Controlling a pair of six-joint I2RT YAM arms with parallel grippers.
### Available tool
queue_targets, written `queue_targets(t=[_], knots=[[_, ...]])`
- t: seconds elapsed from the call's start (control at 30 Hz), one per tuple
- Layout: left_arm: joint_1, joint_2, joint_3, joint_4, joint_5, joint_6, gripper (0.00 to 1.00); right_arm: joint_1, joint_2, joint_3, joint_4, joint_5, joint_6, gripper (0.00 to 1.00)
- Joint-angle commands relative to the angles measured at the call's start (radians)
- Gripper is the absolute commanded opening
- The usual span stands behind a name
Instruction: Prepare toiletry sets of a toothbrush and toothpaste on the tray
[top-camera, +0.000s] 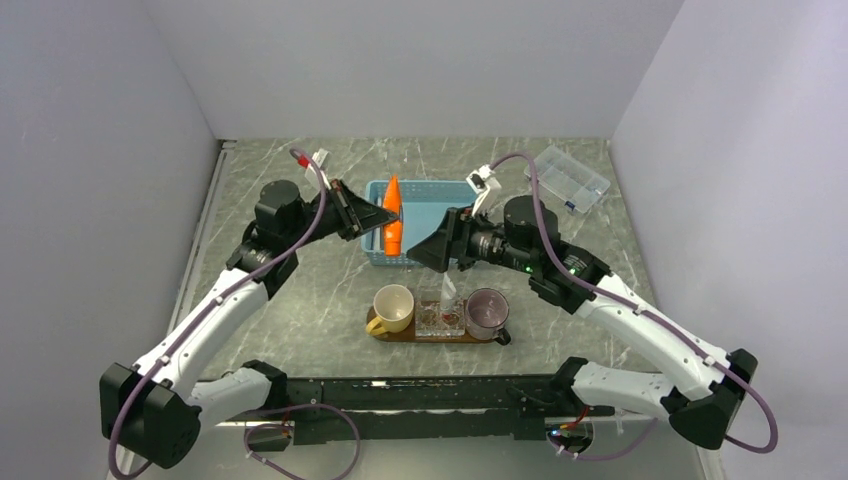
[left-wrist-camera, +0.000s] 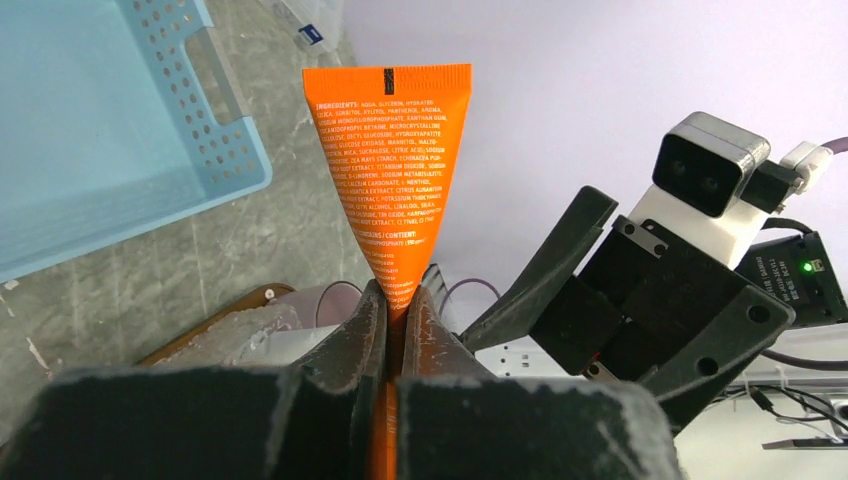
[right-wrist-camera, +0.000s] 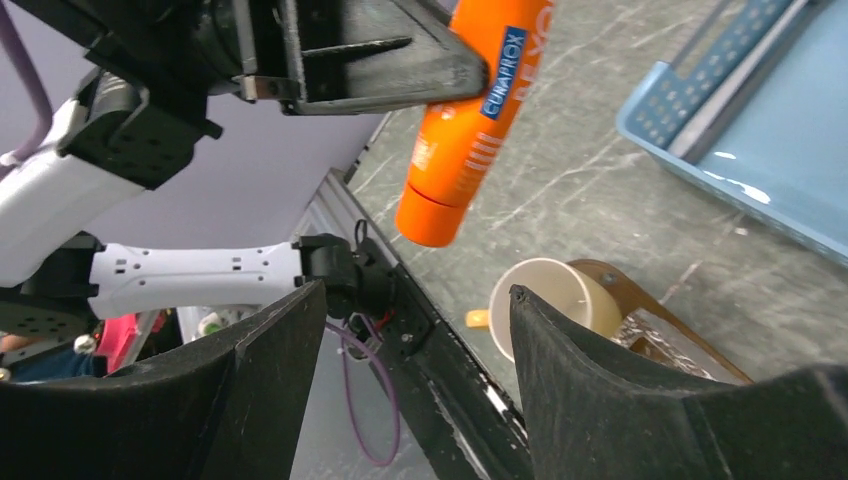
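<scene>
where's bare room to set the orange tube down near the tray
Bare table lies left of the tray, between the yellow cup and the left arm, and behind the blue basket. The tray is crowded: two cups and a clear glass dish fill it end to end. The strip between tray and basket sits under the right gripper.

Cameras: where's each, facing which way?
Top external: above, behind the bases, looking down at the grey marble table; both arms show.
Left wrist: along its shut jaws at the bright orange toothpaste tube; right arm beyond.
Right wrist: between its open jaws, across at the orange tube; left arm above.
Shared: all see the tube and blue slatted plastic basket.
</scene>
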Motion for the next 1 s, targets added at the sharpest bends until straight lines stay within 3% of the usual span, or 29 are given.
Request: queue_targets(t=[0.0,0.57,0.97], knots=[[0.009,-0.069,-0.024,0.183,0.064,-0.092,0.00,0.054,0.031,-0.005,0.126,0.030,0.046,0.70],[0.010,-0.204,-0.143,0.224,0.073,-0.155,0.00,0.184,0.110,-0.029,0.286,0.095,0.108,0.70],[0.010,-0.207,-0.168,0.261,0.092,-0.177,0.00,0.197,0.120,-0.040,0.328,0.099,0.124,0.58]])
